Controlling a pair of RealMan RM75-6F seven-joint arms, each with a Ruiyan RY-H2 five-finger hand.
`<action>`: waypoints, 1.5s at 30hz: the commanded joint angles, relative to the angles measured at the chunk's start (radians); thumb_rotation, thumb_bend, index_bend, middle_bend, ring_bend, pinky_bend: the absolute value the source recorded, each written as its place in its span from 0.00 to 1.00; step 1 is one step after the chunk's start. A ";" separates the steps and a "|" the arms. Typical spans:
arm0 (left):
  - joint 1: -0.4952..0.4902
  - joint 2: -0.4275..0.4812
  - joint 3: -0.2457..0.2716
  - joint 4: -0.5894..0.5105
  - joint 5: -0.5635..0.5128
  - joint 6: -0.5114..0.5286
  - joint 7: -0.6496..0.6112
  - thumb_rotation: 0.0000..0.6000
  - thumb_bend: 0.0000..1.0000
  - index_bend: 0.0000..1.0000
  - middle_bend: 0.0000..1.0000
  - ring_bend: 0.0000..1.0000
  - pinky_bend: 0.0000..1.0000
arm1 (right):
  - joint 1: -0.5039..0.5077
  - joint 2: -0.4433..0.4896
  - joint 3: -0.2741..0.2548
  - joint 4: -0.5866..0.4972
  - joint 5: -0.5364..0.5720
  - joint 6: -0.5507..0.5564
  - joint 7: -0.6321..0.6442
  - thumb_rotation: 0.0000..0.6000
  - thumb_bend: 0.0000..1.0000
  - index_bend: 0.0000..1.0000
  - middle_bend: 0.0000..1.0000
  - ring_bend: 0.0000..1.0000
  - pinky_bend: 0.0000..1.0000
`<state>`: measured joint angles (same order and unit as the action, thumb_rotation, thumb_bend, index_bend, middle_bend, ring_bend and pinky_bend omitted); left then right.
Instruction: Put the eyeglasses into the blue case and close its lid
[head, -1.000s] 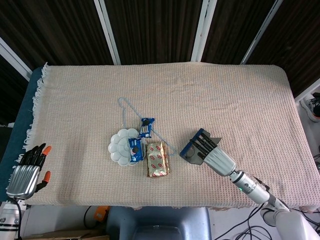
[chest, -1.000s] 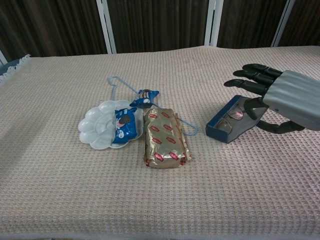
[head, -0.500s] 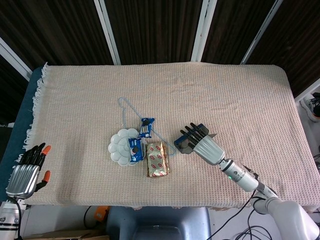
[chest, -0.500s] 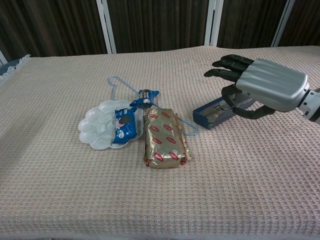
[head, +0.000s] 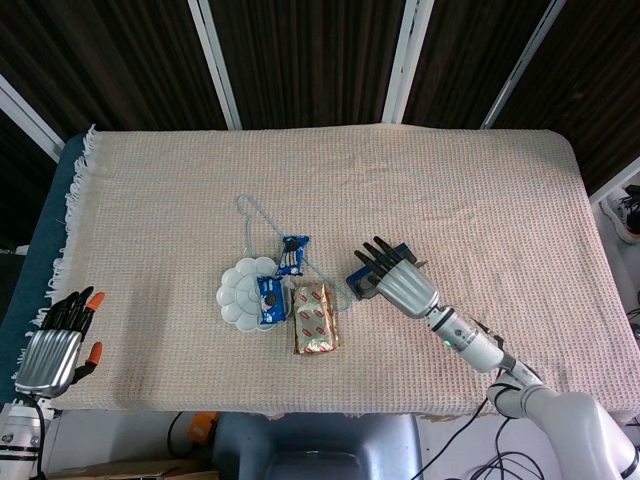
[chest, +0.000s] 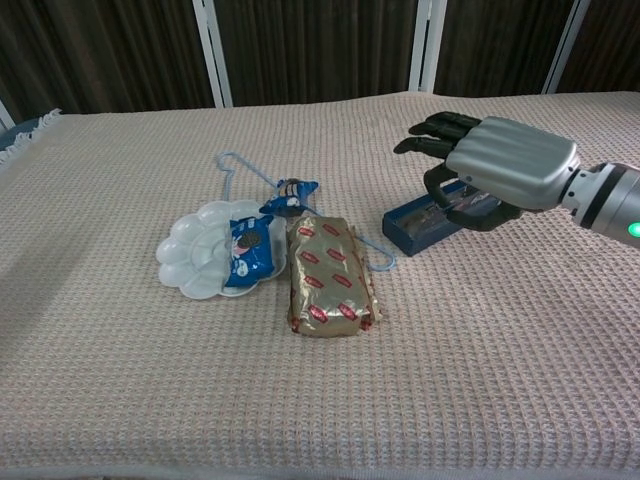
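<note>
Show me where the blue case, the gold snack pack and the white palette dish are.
blue case (chest: 412, 227): chest view, its front wall left of the right hand.
gold snack pack (chest: 330, 276): chest view, middle of its top face.
white palette dish (chest: 195, 255): chest view, bare wells on its left side.

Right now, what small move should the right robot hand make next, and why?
Probably press down on the lid. The right robot hand arches over the blue case, whose near end looks open, with the eyeglasses seemingly inside, though that is hard to tell.
</note>
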<state>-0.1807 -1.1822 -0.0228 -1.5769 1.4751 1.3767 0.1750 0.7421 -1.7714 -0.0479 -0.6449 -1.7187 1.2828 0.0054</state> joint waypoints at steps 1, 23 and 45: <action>0.000 0.000 -0.001 0.000 -0.002 0.000 0.000 1.00 0.45 0.00 0.00 0.00 0.13 | 0.014 0.001 0.013 -0.008 0.009 -0.016 -0.002 1.00 0.59 0.81 0.21 0.04 0.00; -0.004 0.001 -0.001 0.001 -0.006 -0.008 -0.002 1.00 0.45 0.00 0.00 0.00 0.13 | 0.091 -0.043 0.072 0.050 0.074 -0.163 -0.031 1.00 0.59 0.48 0.17 0.04 0.00; -0.001 0.006 -0.002 0.006 0.003 0.005 -0.023 1.00 0.45 0.00 0.00 0.00 0.13 | 0.044 -0.004 0.141 -0.024 0.144 -0.037 -0.104 1.00 0.31 0.11 0.04 0.00 0.00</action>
<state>-0.1816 -1.1766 -0.0249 -1.5713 1.4776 1.3811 0.1530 0.8243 -1.8260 0.0882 -0.6032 -1.5780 1.1952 -0.0938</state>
